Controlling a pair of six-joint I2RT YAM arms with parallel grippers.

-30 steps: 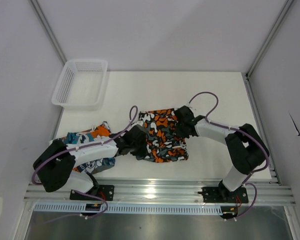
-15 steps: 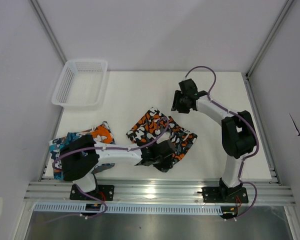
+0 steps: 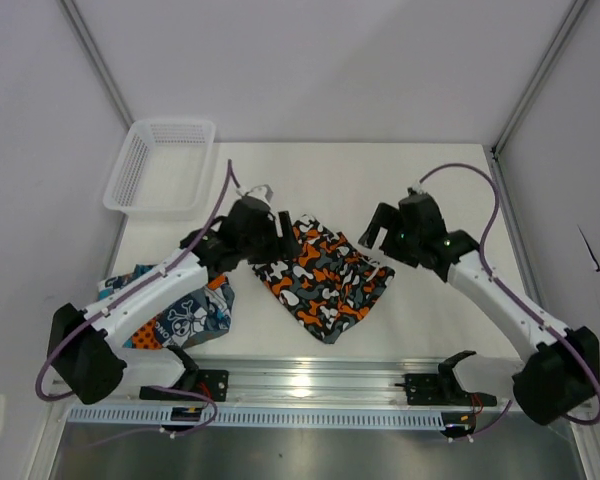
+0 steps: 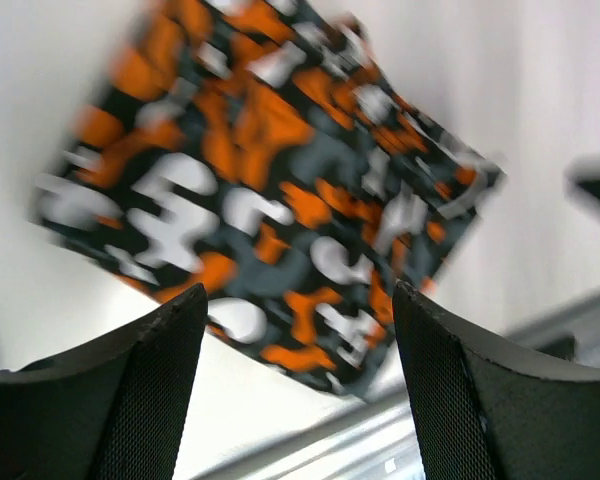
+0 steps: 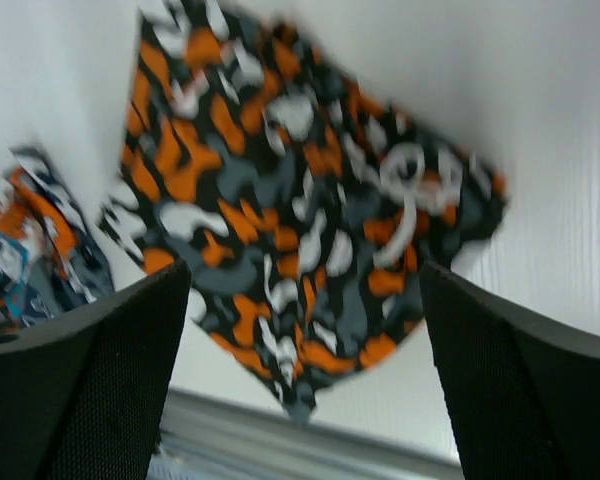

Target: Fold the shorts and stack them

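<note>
The orange, black, white and grey camouflage shorts (image 3: 325, 282) lie folded as a diamond at the middle of the table, also filling the left wrist view (image 4: 270, 190) and the right wrist view (image 5: 300, 220). The teal, orange and white skull-print shorts (image 3: 185, 318) lie crumpled at the near left, partly under my left arm, and show in the right wrist view (image 5: 40, 240). My left gripper (image 3: 275, 232) hovers open over the folded pair's far left corner. At its right corner my right gripper (image 3: 375, 232) hovers open. Neither gripper (image 4: 300, 340) (image 5: 305, 320) holds anything.
A white mesh basket (image 3: 160, 165) stands at the far left corner of the table. The metal rail (image 3: 320, 385) runs along the near edge, close to the folded pair's near tip. White walls close in the left, right and far sides.
Both grippers have opened wide. My left arm swung from the camouflage pair's near edge to its far left corner. The right arm came back from the far side to the pair's right corner.
</note>
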